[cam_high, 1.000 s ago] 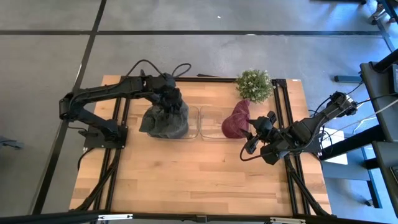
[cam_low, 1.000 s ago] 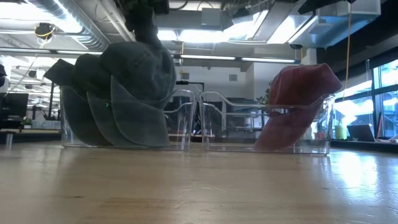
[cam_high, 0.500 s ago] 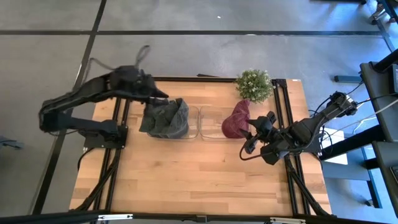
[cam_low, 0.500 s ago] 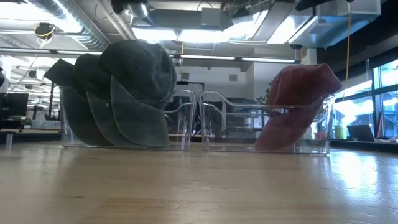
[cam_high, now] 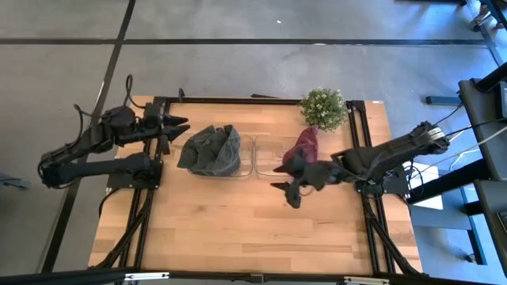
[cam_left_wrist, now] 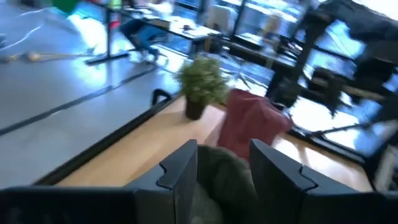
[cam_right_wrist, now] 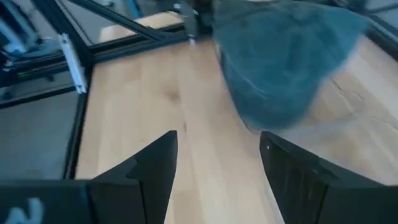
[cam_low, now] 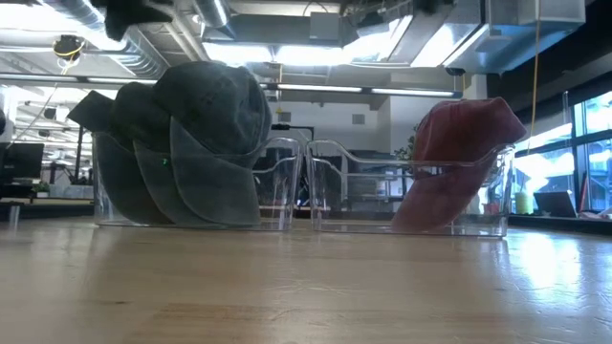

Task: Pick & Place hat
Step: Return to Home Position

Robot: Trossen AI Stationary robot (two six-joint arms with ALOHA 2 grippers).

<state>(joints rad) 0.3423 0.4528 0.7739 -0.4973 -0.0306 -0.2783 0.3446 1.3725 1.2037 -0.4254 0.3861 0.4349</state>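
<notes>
Light wooden worktop carrying two bins side by side, almost touching. The left clear plastic bin held the pile of black fabric caps. The right clear plastic bin held one maroon fabric cap.

In the low view the black caps stood on edge, crowns uppermost and rising above the rim. Their brims pointed down to the bin floor, so each long axis ran roughly upright. The maroon cap leaned likewise.

The caps appeared light and soft. A crown would probably collapse under a pinch, and the stiffer brim edge seemed the surer place to take hold.

A small potted green plant stood at the far edge behind the right bin.

The left tool hung over the far left corner, apart from the left bin. Its fingers were moderately parted, held nothing and aimed toward the caps. The right tool hung just beside the right bin on the side away from the plant, fingers spread wide and empty.
</notes>
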